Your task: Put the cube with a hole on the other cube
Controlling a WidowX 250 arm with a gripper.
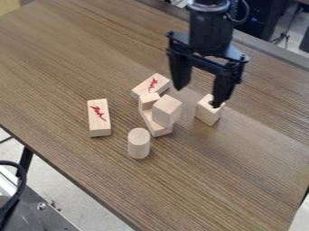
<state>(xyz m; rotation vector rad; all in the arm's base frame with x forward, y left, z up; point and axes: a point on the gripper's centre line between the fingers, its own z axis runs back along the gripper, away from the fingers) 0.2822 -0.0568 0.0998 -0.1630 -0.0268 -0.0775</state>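
Script [98,113] on two blocks [100,130], end effector [199,97] near holed cube [208,115]

Lighting: bright, diffuse, apparently from above; shadows soft, faint, beside wooden blocks [166,103]; pale sheen across brown tabletop [241,158]

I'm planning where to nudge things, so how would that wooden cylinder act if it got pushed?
The cylinder stands upright on a flat end, so a low push would probably slide it. Being taller than wide, it might tip if pushed high. Its round side suggests it could then roll.
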